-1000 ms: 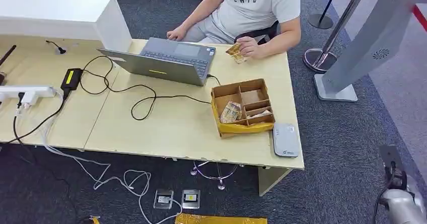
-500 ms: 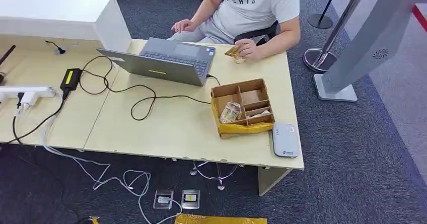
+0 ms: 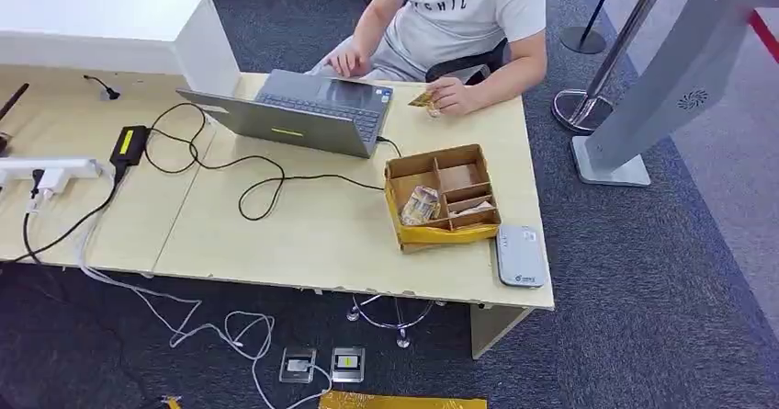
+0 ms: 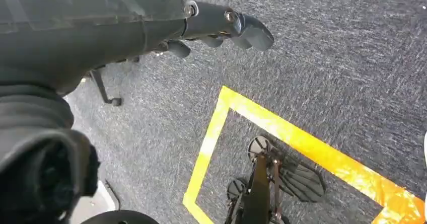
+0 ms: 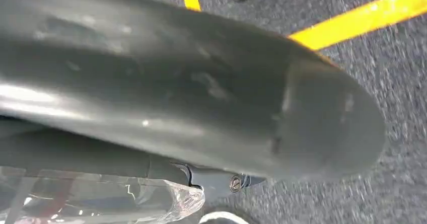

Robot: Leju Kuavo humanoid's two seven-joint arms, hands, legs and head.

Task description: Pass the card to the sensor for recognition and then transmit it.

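A person sits behind the table and holds a gold card [image 3: 423, 100] in one hand near the laptop's corner. More cards [image 3: 420, 204] lie in a compartment of the cardboard box [image 3: 464, 176] on the table's right part. The grey card sensor [image 3: 521, 255] lies flat at the front right corner, just right of the box. My left hand [image 4: 166, 22] hangs over the carpet, its dark fingers [image 4: 241, 26] stretched out and holding nothing. My right hand [image 5: 201, 98] also hangs over the carpet; its thick grey thumb hides the fingers.
A grey laptop [image 3: 303, 113] stands open at the back of the table [image 3: 276, 234], with a black cable and charger [image 3: 129, 142] trailing left. A white power strip [image 3: 50, 168] lies at the far left. A silver kiosk [image 3: 671, 78] and stanchion stand right of the table.
My right arm, seen at the lower right of the head view a second ago, has dropped out of it. The person's other hand moved along the laptop, and the card tilted lower.
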